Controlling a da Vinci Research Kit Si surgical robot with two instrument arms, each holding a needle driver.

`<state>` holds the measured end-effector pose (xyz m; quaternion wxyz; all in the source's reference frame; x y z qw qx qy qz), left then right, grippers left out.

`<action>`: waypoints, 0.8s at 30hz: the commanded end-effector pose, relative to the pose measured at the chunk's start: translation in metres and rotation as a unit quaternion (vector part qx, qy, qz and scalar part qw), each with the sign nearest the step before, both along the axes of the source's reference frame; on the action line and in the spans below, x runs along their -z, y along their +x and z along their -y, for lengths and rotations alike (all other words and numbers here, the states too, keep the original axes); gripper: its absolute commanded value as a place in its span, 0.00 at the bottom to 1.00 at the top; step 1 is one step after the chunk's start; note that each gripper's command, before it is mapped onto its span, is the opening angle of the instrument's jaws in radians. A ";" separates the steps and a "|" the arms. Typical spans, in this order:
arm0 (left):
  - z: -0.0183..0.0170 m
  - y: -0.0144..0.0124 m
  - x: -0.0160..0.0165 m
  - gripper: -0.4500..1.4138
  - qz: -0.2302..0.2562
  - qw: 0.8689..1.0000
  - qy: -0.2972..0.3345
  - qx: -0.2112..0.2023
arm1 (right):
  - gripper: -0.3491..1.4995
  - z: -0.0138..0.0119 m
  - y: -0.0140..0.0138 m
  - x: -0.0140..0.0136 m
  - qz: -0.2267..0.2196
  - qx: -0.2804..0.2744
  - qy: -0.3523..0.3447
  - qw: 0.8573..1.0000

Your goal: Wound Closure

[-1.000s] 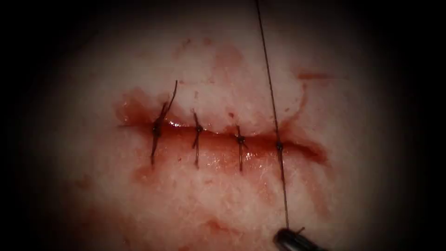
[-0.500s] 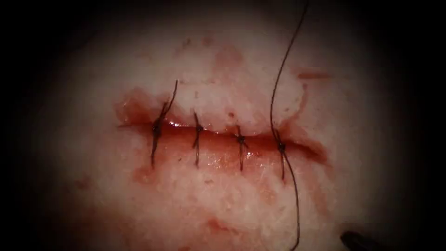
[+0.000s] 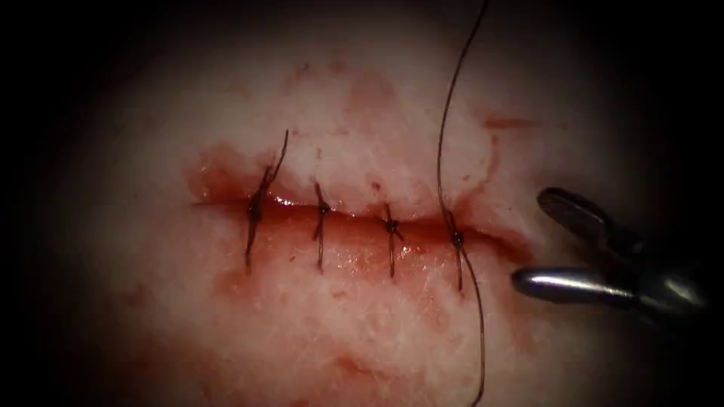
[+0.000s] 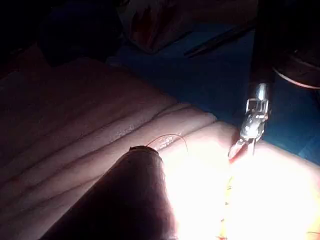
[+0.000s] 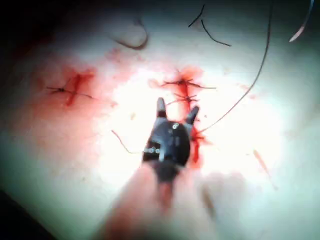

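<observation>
R tool [image 3: 528, 240] jaws spread, empty, near 4th knot [image 3: 455, 239]; slack thread [image 3: 445, 136] could snag. Needle unseen.

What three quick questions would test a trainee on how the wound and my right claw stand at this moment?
1. Count: how many knotted stitches cross the cut in the tissue?
2. True or false: the right claw is shut on the long thread.
3. Pick one: the long thread runs through which knot? A, the leftmost. B, the second from the left. C, the rightmost.

Key
1. Four.
2. False. It is open and holds nothing, off the cut's right end, apart from the thread.
3. C. From that knot the thread runs up on one side and down on the other.
</observation>
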<state>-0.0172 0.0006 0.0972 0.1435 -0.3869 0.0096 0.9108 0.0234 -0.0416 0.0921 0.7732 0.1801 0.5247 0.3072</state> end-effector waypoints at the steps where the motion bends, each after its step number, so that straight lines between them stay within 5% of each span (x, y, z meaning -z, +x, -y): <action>1: -0.0004 -0.0006 0.0001 0.00 0.001 1.000 -0.004 0.001 | 0.94 -0.0001 0.0015 -0.0012 -0.003 0.002 -0.001 1.000; 12: -0.0002 -0.0008 0.0046 0.00 0.046 0.998 -0.026 0.019 | 0.94 -0.0011 0.0044 -0.0063 0.023 0.011 0.010 1.000; 24: 0.0006 -0.0023 0.0075 0.00 0.095 0.995 -0.033 0.012 | 0.94 -0.0023 0.0062 -0.0090 0.043 0.020 0.011 0.999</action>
